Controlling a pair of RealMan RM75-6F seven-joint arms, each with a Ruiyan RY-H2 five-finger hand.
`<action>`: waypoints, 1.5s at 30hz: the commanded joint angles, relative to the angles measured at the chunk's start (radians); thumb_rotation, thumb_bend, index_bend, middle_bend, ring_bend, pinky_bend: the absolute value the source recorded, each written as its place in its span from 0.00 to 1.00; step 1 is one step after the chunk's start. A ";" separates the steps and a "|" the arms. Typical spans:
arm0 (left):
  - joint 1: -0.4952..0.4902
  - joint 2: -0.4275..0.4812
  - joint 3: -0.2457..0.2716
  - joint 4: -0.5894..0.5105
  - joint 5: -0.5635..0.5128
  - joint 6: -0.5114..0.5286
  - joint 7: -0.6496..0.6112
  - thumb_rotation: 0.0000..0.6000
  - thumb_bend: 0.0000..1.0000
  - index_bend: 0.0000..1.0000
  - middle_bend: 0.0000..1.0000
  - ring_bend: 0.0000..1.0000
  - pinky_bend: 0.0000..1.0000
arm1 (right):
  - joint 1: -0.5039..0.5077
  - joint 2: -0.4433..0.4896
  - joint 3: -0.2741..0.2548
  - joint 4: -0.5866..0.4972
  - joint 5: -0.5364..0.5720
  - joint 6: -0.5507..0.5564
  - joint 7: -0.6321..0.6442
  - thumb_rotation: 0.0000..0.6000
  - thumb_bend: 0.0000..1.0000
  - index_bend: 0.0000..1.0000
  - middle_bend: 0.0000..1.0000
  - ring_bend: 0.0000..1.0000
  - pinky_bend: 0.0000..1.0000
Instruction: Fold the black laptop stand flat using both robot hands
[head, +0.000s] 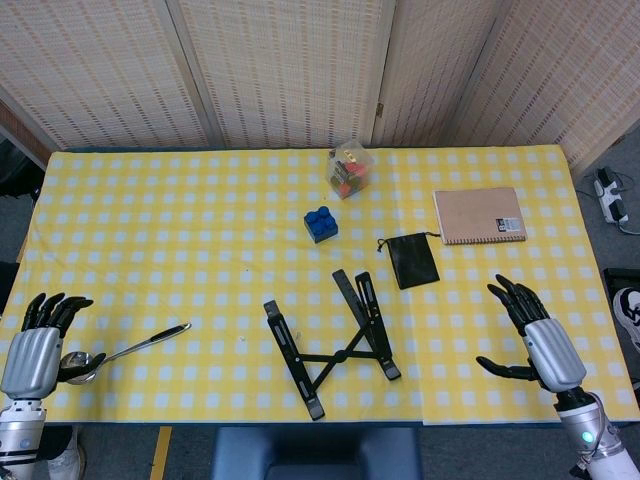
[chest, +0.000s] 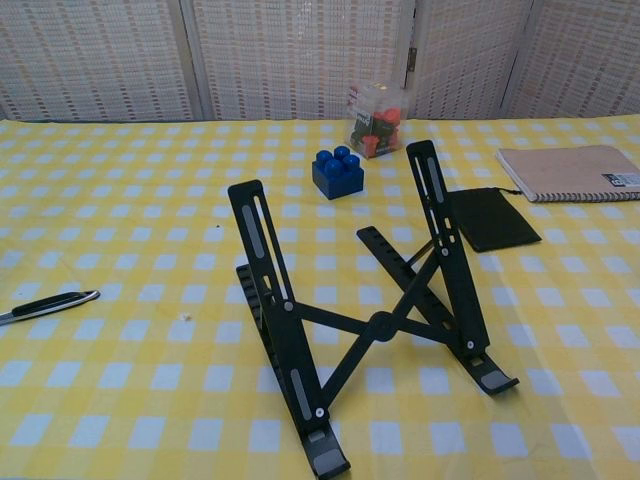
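Note:
The black laptop stand (head: 335, 340) stands unfolded near the front middle of the yellow checked table; in the chest view the stand (chest: 365, 320) shows both arms raised with an X-shaped crossbar between them. My left hand (head: 38, 345) hovers at the table's front left corner, fingers apart, holding nothing. My right hand (head: 535, 335) is at the front right, fingers spread and empty. Both hands are well apart from the stand. Neither hand shows in the chest view.
A spoon (head: 120, 352) lies beside my left hand. A blue brick (head: 321, 223), a clear box of small items (head: 349, 169), a black pouch (head: 412, 260) and a tan notebook (head: 480, 215) lie behind the stand.

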 joint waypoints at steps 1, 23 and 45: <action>-0.005 -0.006 -0.001 0.002 -0.006 -0.010 0.002 1.00 0.17 0.27 0.26 0.14 0.00 | 0.003 0.000 0.002 -0.002 0.004 -0.008 -0.002 0.21 0.18 0.00 0.00 0.00 0.00; 0.006 0.010 0.029 -0.002 0.017 -0.024 -0.112 1.00 0.17 0.26 0.26 0.13 0.00 | 0.144 -0.019 -0.004 -0.051 0.080 -0.316 0.308 0.00 0.00 0.00 0.00 0.00 0.00; 0.015 0.038 0.047 -0.002 0.018 -0.044 -0.187 1.00 0.17 0.26 0.26 0.11 0.00 | 0.467 -0.213 -0.115 0.278 -0.165 -0.467 1.273 0.00 0.00 0.00 0.00 0.00 0.00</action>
